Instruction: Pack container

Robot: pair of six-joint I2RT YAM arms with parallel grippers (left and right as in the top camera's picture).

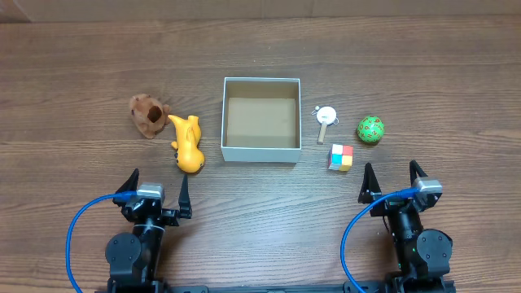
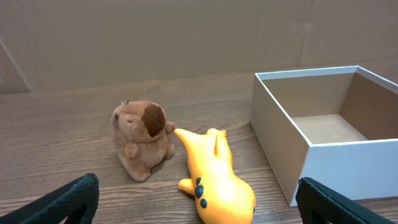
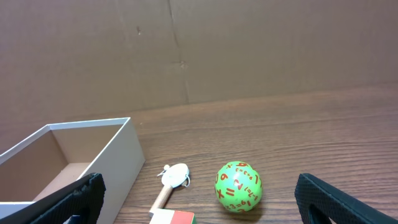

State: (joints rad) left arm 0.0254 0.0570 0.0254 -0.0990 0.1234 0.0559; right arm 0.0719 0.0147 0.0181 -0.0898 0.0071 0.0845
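The container (image 1: 261, 154), a square shallow box with white walls and a brown inside, sits empty at the table's middle; it also shows in the left wrist view (image 2: 329, 158) and the right wrist view (image 3: 118, 149). Left of it lie a brown plush toy (image 1: 148, 115) (image 2: 143, 137) and a yellow toy (image 1: 188, 144) (image 2: 217, 183). Right of it lie a small white wooden-handled piece (image 1: 326, 119) (image 3: 174, 180), a colour cube (image 1: 341, 157) (image 3: 173, 218) and a green numbered ball (image 1: 370, 129) (image 3: 238, 186). My left gripper (image 1: 155, 189) (image 2: 199, 208) and right gripper (image 1: 393, 181) (image 3: 199, 208) are open, empty, near the front edge.
A brown cardboard wall (image 2: 186, 37) stands behind the table's far edge. Blue cables (image 1: 77, 236) loop beside each arm base at the front.
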